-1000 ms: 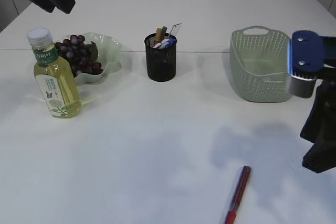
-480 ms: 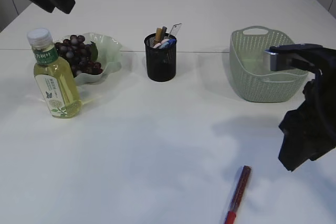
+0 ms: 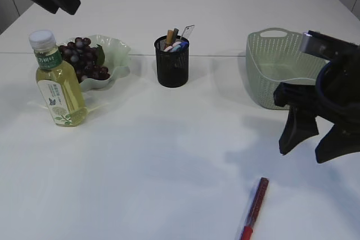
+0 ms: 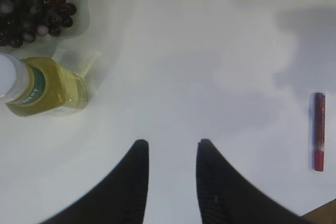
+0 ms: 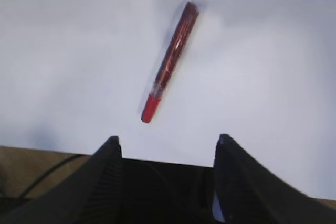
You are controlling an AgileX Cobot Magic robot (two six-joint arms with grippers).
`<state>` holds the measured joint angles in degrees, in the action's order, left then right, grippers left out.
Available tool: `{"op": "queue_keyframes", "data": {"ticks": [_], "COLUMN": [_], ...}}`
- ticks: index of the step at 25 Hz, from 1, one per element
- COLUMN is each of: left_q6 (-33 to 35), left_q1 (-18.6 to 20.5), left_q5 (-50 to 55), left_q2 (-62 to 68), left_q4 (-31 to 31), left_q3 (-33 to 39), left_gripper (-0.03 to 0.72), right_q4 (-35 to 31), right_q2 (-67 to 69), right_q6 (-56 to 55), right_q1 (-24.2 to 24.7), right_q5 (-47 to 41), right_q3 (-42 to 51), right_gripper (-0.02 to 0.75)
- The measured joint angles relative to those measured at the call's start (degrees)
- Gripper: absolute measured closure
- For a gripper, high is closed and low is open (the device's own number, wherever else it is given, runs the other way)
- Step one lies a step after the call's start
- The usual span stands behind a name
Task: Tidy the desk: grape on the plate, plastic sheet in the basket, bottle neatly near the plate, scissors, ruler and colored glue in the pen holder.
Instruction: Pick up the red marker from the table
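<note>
Bright, even light; soft shadows on the table (image 3: 169, 155); motion-blurred glue stick (image 5: 169, 61) in the right wrist view.

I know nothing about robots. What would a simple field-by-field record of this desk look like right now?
grapes: on the plate, far left
bottle: bottle upright, just in front of the plate
pen holder: pen holder at the middle back, several items standing in it
basket: basket at the right back; contents cannot be made out
red glue pen: red glue pen lying loose on the table's near edge, right of centre
right gripper: right gripper open, empty, above the table near the pen
left gripper: left gripper open, empty, well above the table
</note>
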<state>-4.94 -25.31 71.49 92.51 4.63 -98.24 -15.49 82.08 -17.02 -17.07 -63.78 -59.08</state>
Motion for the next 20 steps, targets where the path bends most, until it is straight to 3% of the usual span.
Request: {"op": "queue_keyframes", "data": {"ticks": [20], "left_q6": [0.44], "left_q1": [0.00], "left_q5": [0.00], "left_q2": [0.00], "left_q4": [0.00], "left_q3": [0.00], "left_gripper": [0.461], "right_q4": [-0.85], "right_q2": [18.62], "right_q6": [-4.97], "right_q1": [-2.66], "right_q5": [13.74], "right_q3": [0.00], "right_gripper": [0.289]}}
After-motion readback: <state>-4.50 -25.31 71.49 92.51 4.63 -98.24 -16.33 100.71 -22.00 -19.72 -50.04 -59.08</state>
